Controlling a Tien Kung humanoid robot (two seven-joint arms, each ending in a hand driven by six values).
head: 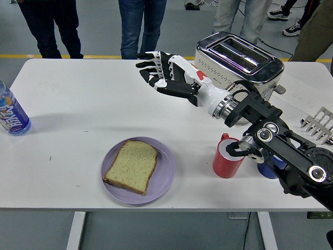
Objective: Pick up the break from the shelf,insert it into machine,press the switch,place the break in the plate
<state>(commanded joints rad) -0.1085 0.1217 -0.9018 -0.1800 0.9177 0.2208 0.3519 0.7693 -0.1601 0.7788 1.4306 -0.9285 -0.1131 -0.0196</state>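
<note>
This looks like a robotics lab or demonstration hall, not a home kitchen. Beyond the raised right hand (164,73) lies a grey hard floor (99,31) with a yellow line (99,56) marked across it, where several people (141,26) stand watching. A cable (270,41) trails over that floor behind the toaster (237,73), which sits on a plain white tabletop (78,114).
</note>
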